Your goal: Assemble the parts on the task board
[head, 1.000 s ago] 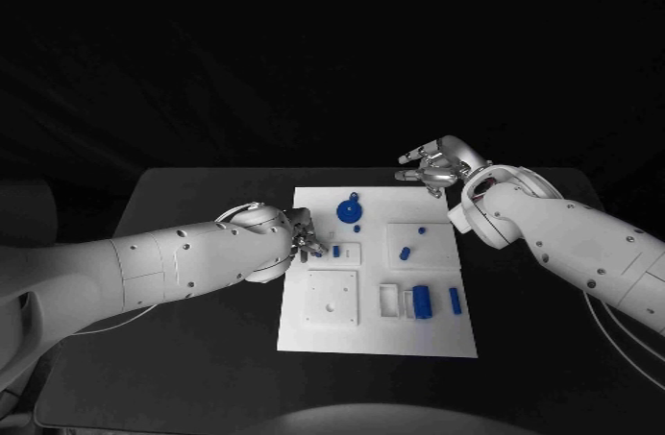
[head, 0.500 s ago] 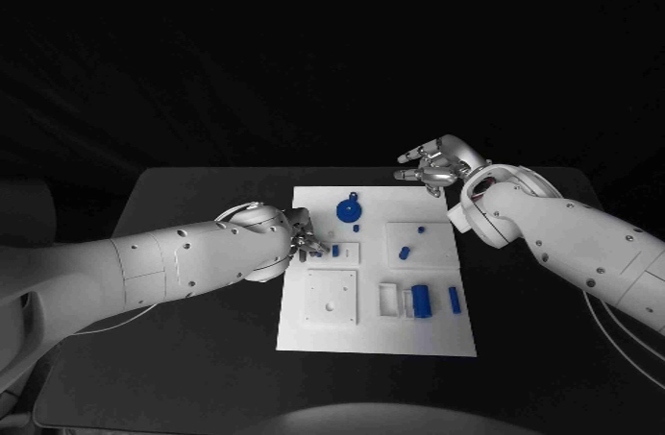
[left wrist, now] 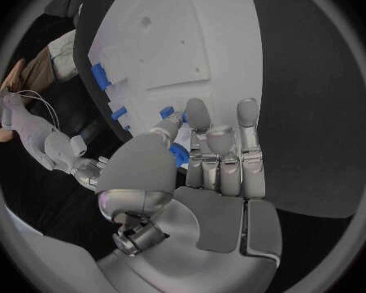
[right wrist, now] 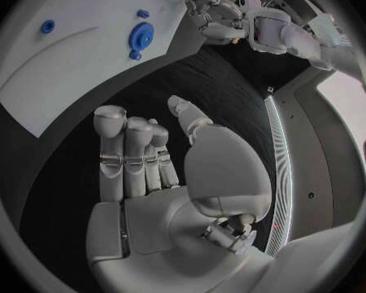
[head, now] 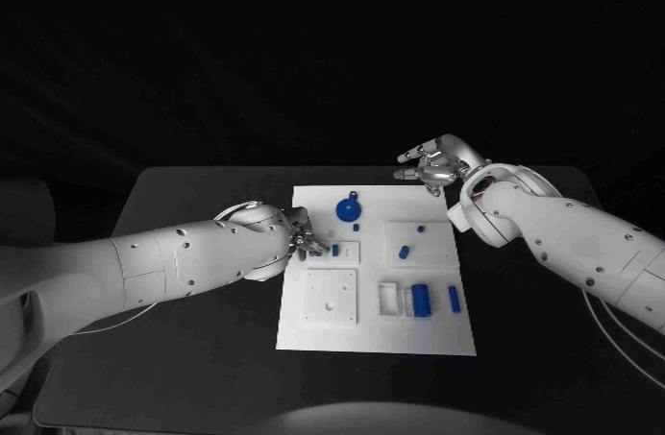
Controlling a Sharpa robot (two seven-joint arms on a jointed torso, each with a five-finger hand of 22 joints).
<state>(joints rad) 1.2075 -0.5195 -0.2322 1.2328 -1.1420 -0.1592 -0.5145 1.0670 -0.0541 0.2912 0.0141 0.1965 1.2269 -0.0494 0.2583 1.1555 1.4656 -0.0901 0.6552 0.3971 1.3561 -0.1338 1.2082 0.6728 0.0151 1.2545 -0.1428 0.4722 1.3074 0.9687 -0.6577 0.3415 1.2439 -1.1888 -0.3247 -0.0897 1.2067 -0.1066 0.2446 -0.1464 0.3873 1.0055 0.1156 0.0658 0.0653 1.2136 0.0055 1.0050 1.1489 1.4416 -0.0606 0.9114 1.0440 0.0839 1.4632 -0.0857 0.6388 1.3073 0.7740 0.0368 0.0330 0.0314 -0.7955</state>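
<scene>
Gear [head: 348, 207] beside peg [head: 357, 228]; right hand [head: 435, 165] off task board [head: 374, 334].

Surface: black table [head: 194, 358], matte, dark surround.
On it: white task board [head: 377, 334], a tall rectangle near the table's middle, lying flat, long side running away from the robot.
Board edges: all four rest on the tabletop; bare black table shows on every side.

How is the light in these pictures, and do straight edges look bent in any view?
Head view: dark surroundings, the white task board bright, its edges straight. Left wrist view: the board's edges curve. Right wrist view: the board curves too, with a dark frame round the circle.
</scene>
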